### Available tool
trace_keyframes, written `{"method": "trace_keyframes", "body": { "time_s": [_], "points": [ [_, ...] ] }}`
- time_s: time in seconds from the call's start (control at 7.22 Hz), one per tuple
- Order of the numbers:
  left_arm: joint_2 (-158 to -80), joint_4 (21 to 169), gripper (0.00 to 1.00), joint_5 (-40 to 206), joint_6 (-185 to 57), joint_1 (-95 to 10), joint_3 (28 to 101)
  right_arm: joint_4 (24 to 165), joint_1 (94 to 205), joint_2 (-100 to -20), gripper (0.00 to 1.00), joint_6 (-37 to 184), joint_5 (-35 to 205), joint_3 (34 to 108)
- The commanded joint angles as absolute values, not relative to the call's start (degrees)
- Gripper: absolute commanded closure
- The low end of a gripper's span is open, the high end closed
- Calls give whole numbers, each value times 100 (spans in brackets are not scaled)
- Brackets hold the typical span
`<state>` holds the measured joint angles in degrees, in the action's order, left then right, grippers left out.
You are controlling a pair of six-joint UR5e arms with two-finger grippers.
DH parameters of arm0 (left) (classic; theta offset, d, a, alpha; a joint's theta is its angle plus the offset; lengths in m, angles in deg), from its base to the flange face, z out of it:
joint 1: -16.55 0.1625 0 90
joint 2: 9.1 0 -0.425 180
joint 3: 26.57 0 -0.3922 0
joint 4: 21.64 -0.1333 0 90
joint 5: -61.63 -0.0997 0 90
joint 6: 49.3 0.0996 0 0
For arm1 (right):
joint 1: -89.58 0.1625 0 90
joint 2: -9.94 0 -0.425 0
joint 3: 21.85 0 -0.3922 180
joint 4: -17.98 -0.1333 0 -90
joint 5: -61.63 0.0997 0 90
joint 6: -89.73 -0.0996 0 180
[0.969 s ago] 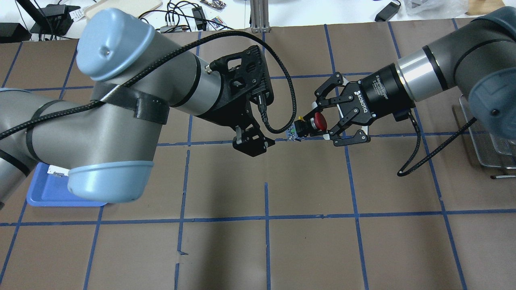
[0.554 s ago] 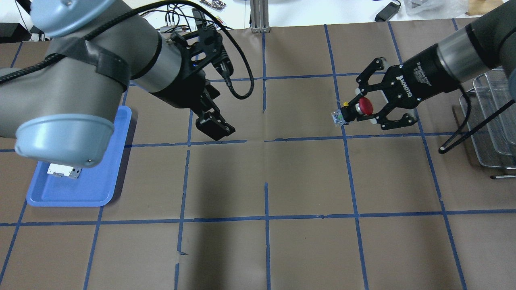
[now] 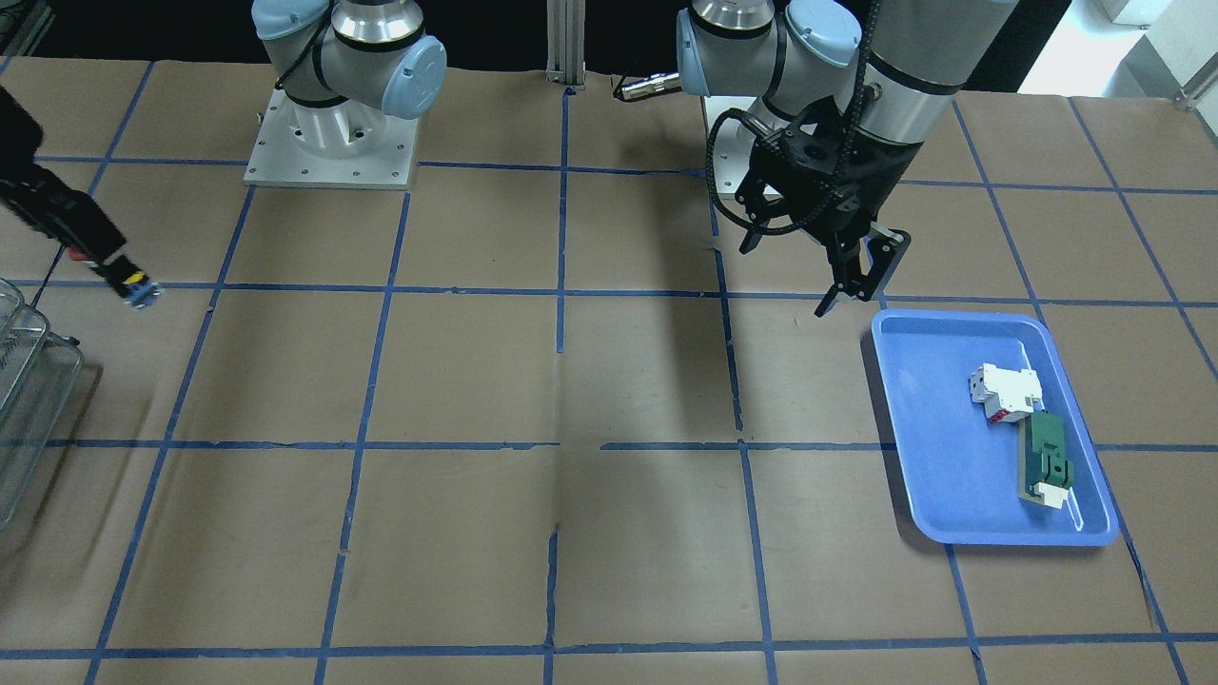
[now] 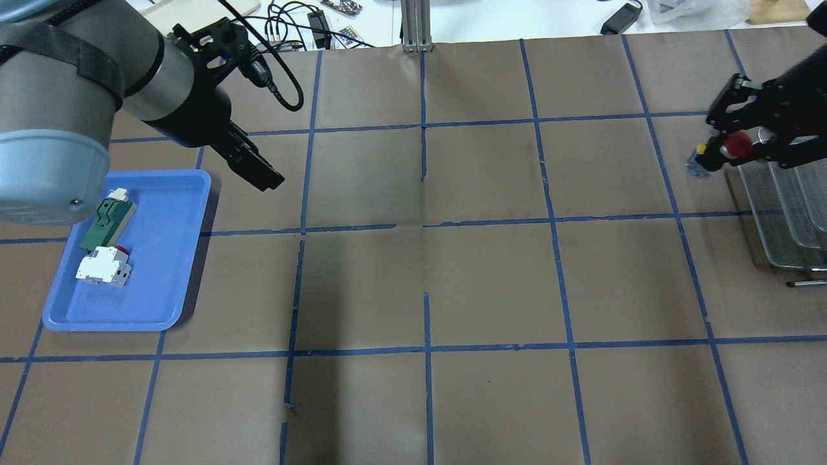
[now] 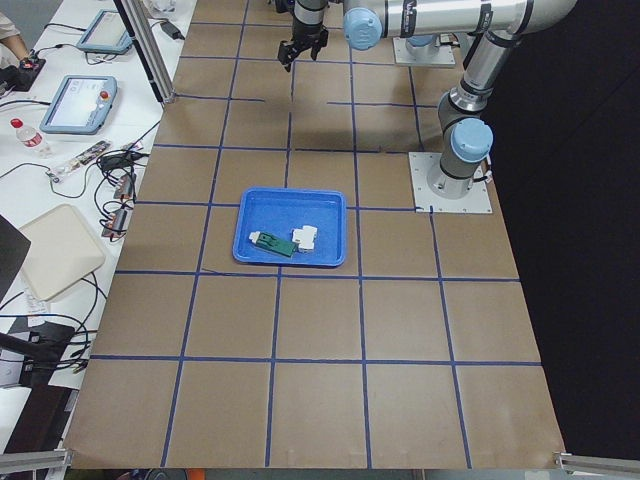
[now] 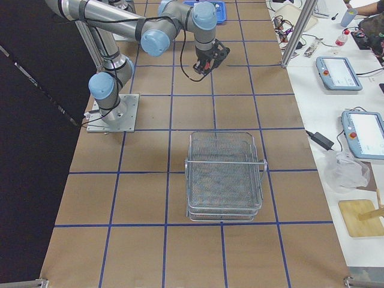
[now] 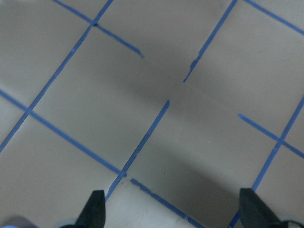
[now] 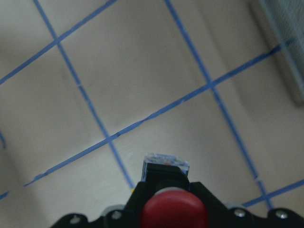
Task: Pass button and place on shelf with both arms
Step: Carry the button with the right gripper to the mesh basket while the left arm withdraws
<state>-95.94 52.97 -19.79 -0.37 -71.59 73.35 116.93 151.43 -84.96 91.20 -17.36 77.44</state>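
The button (image 4: 735, 148) is held by the right gripper (image 4: 722, 139) at the upper right of the overhead view, clamped between the two fingers. The red cap is turned toward the gripper body, and the greenish-blue rear block is pointed toward the left of the frame. The button is located above the table (image 4: 426, 284), just beside the upper left corner of the shelf (image 4: 785, 219). In the front-facing view it is seen at the left edge of the frame, apart from the shelf wire, which lies lower in that frame. In the right wrist view the red cap is seen at the lower centre. The pale rear block is directly above it, and a blurred strip of mesh is visible at the upper right.

The left gripper (image 4: 258, 173) is positioned at the upper left of the overhead view, near the upper right corner of the blue tray (image 4: 161, 303). Its jaws are spread wide and are empty. In the left wrist view the two fingertips (image 7: 95, 211) are seen at the lower left and lower right, with only taped table surface between them.

Two parts are contained in the blue tray, just beside each other: a flat green part (image 4: 106, 218) toward the upper left of the tray, and a white-and-red block (image 4: 102, 266) below it.
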Motion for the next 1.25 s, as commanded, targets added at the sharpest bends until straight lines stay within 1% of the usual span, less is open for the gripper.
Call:
{"method": "trace_keyframes", "body": {
  "time_s": [0.0,0.42,0.83,1.11],
  "points": [
    [-9576,5280,0,-2107,-595,-7064,7406,12841,14252,-8341,100,11189,-2081,7738],
    [-9506,5533,0,-2582,-1814,-6870,7441,14905,14170,-7543,100,12268,-2696,7773],
    [-9497,5570,0,-2591,-2389,-6888,7459,15217,14047,-7155,100,12252,-3143,7817],
    [-9497,5570,0,-2608,-2582,-6879,7459,15351,14038,-7048,100,12261,-3303,7861]
  ]
}}
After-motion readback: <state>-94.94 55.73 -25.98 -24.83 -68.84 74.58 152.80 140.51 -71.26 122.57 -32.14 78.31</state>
